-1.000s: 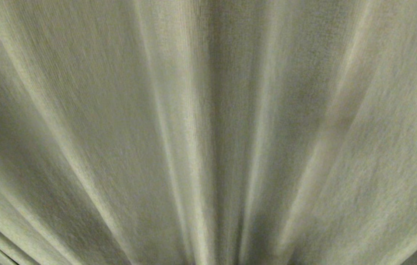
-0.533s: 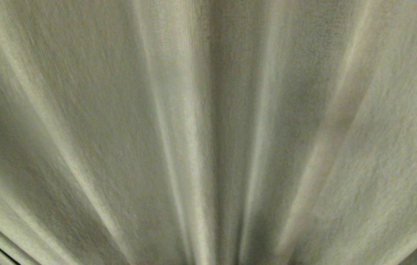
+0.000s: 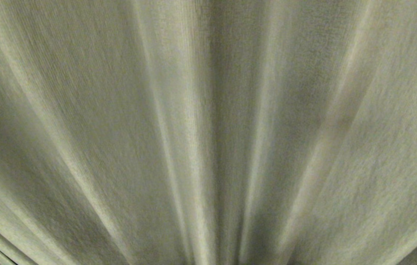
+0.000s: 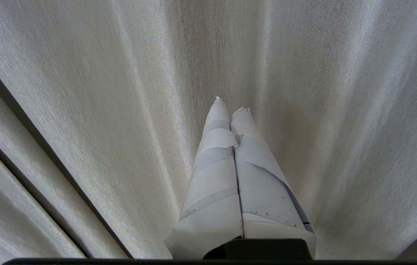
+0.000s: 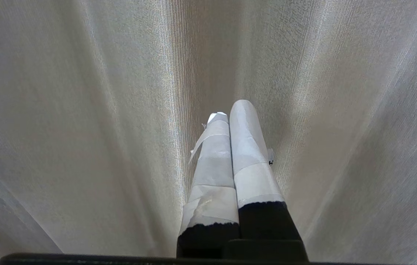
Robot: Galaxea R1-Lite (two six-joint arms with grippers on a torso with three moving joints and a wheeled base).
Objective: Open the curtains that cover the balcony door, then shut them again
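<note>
Cream pleated curtains point(image 3: 208, 132) fill the whole head view at close range, drawn across, and neither arm shows there. In the left wrist view my left gripper point(image 4: 230, 106) is shut, its white-taped fingers pressed together and empty, pointing at the curtains point(image 4: 83, 110) just ahead. A dark slit point(image 4: 28, 129) runs between two curtain edges beside it. In the right wrist view my right gripper point(image 5: 230, 108) is shut too, taped fingers together with nothing between them, facing the curtains point(image 5: 83, 110). The balcony door is hidden behind the fabric.
Fabric folds surround both grippers on every side. A thin dark gap point(image 3: 7, 260) shows at the lower left corner of the head view.
</note>
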